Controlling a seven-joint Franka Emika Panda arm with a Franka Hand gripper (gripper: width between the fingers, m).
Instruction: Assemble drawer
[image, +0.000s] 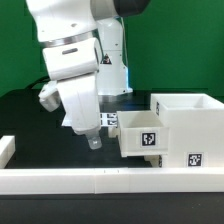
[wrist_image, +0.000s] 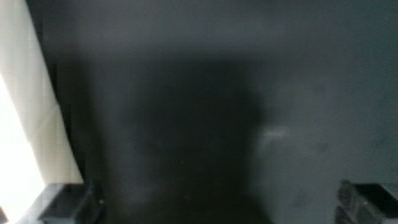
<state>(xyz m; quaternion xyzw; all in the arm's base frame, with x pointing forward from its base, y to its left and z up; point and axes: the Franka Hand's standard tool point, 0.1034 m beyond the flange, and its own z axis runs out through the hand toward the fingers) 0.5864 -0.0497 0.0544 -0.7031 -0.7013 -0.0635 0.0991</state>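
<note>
- Arm (image: 75, 50): white, large in the exterior view, upper part cut off by the frame.
- Claw (image: 93, 139): hangs low over the black table (image: 30, 120), holding nothing. In the wrist view its fingertips (wrist_image: 63, 203) sit far apart at the two lower corners: spread wide, blurred.
- Housing (image: 190, 125): open white cube at the exterior view's right, partly cut off.
- Tray (image: 140, 135): small, tagged, touching the housing's left side; whether it is slotted in is unclear.
- Rail (image: 60, 180): low, white, along the near table edge.
- Wrist view: dark bare tabletop, a pale strip (wrist_image: 22, 100) along one edge, unidentifiable.
</note>
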